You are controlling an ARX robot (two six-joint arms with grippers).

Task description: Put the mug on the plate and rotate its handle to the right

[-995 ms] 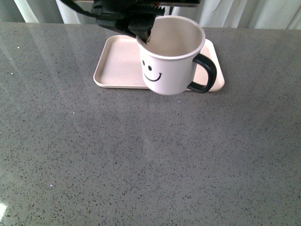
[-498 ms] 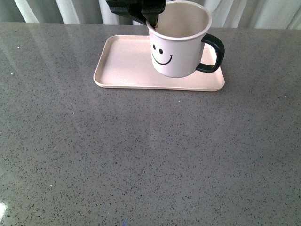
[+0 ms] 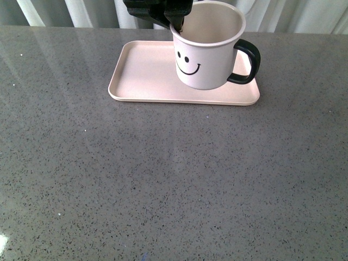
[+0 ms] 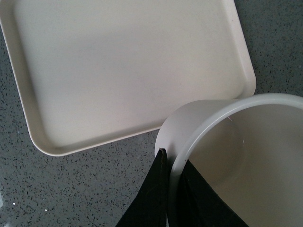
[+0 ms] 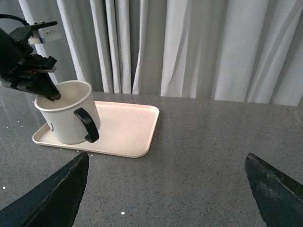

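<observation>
Grey speckled counter [image 3: 174, 179] fills the front view, with pale curtains [image 5: 189, 47] hanging behind. On it lies the plate [image 3: 138, 73], and the mug [image 3: 204, 62] is over the plate's right half, smiley face toward the robot. Pinching the mug's rim at its far left side is the left gripper [image 3: 175, 24], one finger inside the cup and one outside, as the left wrist view shows plainly. The mug leans a little, its mouth tipped toward the front camera. I judge it is hanging in the air, well above the plate. The handle [image 3: 249, 62] already points to the robot's right, out over the plate's right rim. Well apart from all this, the right gripper [image 5: 166, 158] has its fingers spread wide and empty.

By my reckoning the carrying is not yet done, but the handle's direction looks right. What is left: carry the mug farther back, set the base flat on the plate, let go of the rim, lift the arm clear without dragging the mug, and see that the handle points right once released
</observation>
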